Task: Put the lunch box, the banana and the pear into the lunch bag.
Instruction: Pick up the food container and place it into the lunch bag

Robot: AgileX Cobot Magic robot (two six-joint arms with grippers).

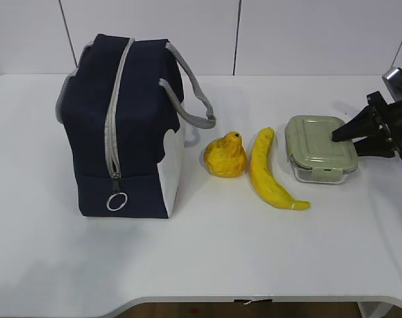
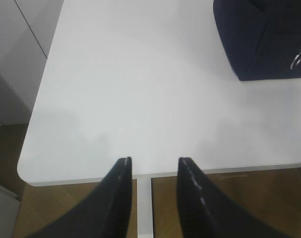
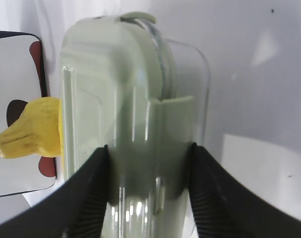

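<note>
The left gripper (image 2: 152, 171) is nearest to its own camera: its two fingers are spread apart with nothing between them, and it hangs over the bare front edge of the table (image 2: 140, 99), well apart from the work. Only a corner of the lunch bag (image 2: 262, 39) shows in that view.

On the other side, the right gripper (image 3: 149, 163) has one finger on each side of the lunch box (image 3: 135, 114), at the snap clip of its end. The fingers seem to touch the box, but I cannot tell if they already press on it or only stand around it. In the exterior view the box (image 1: 320, 148) appears to rest flat on the table, at the right end of the row.

Next to it, going left, lies the banana (image 1: 270, 173), then the pear (image 1: 226, 156), and the bag (image 1: 124, 126) stands further left, with its grey zipper closed as far as I can see and the ring pull (image 1: 116, 201) low on the front.

I judge the step in hand is to take the box. To do it well, the fingers should close on the firm body, not only on the clip, which may open. Lift straight up, so the banana just beside is not pushed. The bag, I think, must be opened before anything goes in, and the free left arm could do this.
</note>
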